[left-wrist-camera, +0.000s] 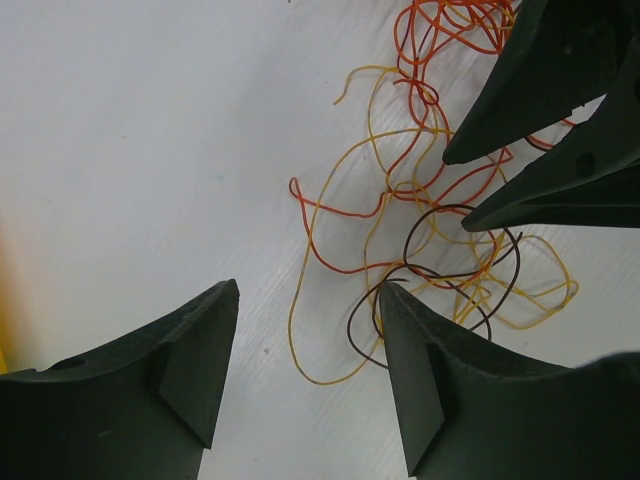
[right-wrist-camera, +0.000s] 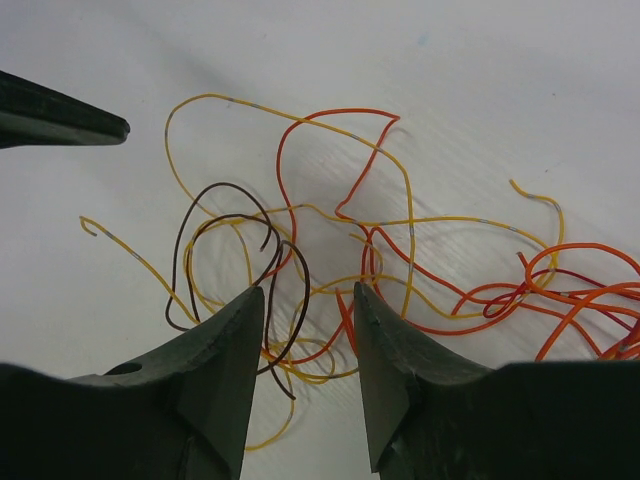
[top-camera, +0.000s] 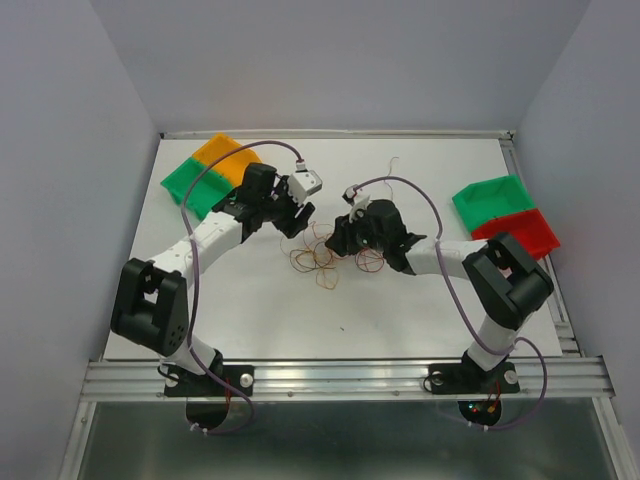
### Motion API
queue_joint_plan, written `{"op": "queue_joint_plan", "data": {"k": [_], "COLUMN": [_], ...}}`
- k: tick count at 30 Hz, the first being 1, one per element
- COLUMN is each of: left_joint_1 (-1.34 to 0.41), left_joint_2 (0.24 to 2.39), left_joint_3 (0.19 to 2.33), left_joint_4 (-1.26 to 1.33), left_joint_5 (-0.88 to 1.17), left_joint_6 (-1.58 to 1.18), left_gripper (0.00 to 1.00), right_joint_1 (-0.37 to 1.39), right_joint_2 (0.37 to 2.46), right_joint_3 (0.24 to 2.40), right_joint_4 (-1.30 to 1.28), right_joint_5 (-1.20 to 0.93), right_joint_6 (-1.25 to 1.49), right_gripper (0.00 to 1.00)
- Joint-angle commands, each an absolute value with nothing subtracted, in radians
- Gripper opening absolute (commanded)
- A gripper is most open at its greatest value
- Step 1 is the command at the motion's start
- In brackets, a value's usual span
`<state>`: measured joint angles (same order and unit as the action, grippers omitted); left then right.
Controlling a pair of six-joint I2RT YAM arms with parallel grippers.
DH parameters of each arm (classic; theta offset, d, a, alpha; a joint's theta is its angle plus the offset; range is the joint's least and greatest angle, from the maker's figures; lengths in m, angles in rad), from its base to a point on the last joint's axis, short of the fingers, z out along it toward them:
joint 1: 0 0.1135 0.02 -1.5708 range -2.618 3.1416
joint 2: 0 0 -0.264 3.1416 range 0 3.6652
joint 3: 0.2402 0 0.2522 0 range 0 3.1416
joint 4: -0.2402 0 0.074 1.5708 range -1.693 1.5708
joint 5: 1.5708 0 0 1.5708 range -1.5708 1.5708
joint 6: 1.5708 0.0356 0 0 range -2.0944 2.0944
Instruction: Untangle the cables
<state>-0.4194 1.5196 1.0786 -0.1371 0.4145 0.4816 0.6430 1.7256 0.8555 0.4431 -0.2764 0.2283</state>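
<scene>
A white table (top-camera: 400, 310) is carrying four bins. An orange bin (top-camera: 222, 150) is sitting at the far left corner, touching the left green bin (top-camera: 188, 186) just nearer. At the right edge, the right green bin (top-camera: 490, 200) is lying against a red bin (top-camera: 522, 236). A metal rail (top-camera: 340, 378) is running along the near edge, and grey walls (top-camera: 340, 60) are enclosing the table.

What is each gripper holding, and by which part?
Nothing is held. The left gripper and the right gripper both stand open over the wires, fingers apart.
</scene>
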Motion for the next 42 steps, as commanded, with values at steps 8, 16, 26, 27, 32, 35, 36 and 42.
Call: {"op": "queue_joint_plan", "data": {"k": [8, 16, 26, 27, 32, 35, 36, 42], "left_joint_1": [-0.413, -0.41, -0.41, -0.41, -0.408, -0.402, -0.402, -0.402], "left_joint_2": [1.532, 1.554, 1.6, 1.621, 1.664, 1.646, 1.641, 1.635], "left_joint_3": [1.144, 1.152, 1.166, 1.175, 1.195, 1.174, 1.166, 1.158], "left_joint_4": [-0.126, -0.124, -0.129, -0.136, -0.13, -0.084, -0.071, -0.071], "left_joint_5": [0.407, 0.38, 0.423, 0.436, 0.399, 0.385, 0.384, 0.474], "left_joint_6": [0.492, 0.489, 0.503, 0.503, 0.492, 0.477, 0.473, 0.472], "left_gripper": [0.68, 0.67, 0.66, 0.66, 0.63, 0.63, 0.63, 0.64], "right_joint_1": [0.65, 0.652, 0.65, 0.65, 0.652, 0.647, 0.647, 0.641], "right_joint_2": [1.805, 1.781, 1.526, 1.511, 1.433, 1.324, 1.295, 1.186], "right_joint_3": [0.96, 0.957, 0.962, 0.966, 0.969, 0.969, 0.974, 1.112], "right_joint_4": [0.41, 0.403, 0.336, 0.322, 0.313, 0.314, 0.314, 0.273], "right_joint_5": [-0.368, -0.377, -0.259, -0.262, -0.093, 0.058, 0.133, 0.278], "right_joint_6": [0.236, 0.227, 0.206, 0.198, 0.215, 0.224, 0.219, 0.166], "right_gripper": [0.42, 0.08, 0.05, 0.06, 0.01, 0.01, 0.01, 0.01]}}
